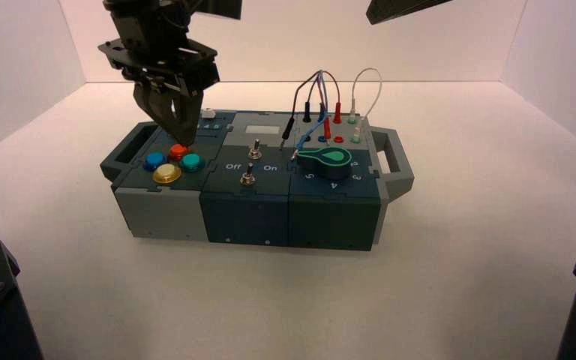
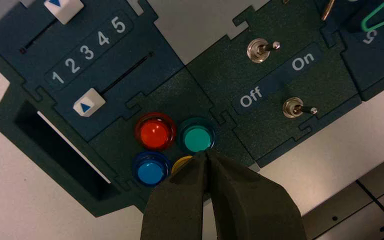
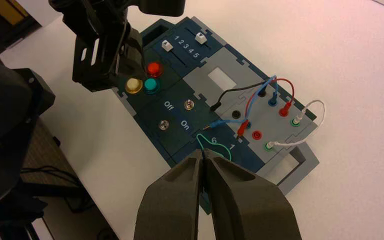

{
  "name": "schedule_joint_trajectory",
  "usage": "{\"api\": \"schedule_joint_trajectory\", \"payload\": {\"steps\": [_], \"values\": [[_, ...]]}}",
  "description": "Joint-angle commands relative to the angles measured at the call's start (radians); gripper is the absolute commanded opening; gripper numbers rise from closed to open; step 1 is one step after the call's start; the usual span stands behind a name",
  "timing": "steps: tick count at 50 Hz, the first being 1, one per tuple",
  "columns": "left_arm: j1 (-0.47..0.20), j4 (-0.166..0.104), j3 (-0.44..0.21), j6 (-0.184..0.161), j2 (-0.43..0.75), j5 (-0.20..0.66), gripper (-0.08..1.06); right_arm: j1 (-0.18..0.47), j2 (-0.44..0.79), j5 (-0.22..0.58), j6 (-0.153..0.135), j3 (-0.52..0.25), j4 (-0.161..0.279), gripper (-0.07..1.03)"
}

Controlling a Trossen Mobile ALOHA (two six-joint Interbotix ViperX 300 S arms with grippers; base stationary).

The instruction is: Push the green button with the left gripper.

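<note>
A broad matte white tabletop (image 1: 457,247) runs back to plain white enclosure walls (image 1: 292,37) on three sides. Light falls soft and even. Past the table edge, a dark perforated metal shelf (image 3: 40,145) and black cables (image 3: 45,175).

Yellow button (image 2: 181,163): beside the green button (image 2: 198,138), mostly covered by the left gripper (image 2: 206,155) in the left wrist view; blue button: hidden behind that gripper in the right wrist view; dial knob (image 2: 375,20): beyond the green button past the toggle switches (image 2: 261,50), cut off by the frame edge; right gripper (image 3: 203,159): body cut off.
</note>
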Motion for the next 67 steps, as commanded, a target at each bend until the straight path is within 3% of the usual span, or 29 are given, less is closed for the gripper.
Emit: {"api": "schedule_joint_trajectory", "payload": {"steps": [1, 37, 53, 67], "values": [[-0.005, 0.000, -0.017, 0.005, 0.011, -0.009, -0.03, 0.008, -0.009, -0.009, 0.000, -0.012, 0.005, -0.02], [-0.005, 0.017, -0.025, 0.008, 0.091, -0.012, -0.03, 0.008, -0.044, -0.006, 0.003, -0.005, 0.005, -0.02], [-0.005, 0.015, -0.011, 0.003, -0.104, 0.000, -0.03, 0.008, -0.040, -0.003, 0.005, 0.002, 0.003, -0.02], [-0.005, 0.017, -0.008, 0.002, -0.152, 0.014, -0.03, 0.008, -0.025, 0.000, 0.003, 0.002, 0.003, -0.02]]}}
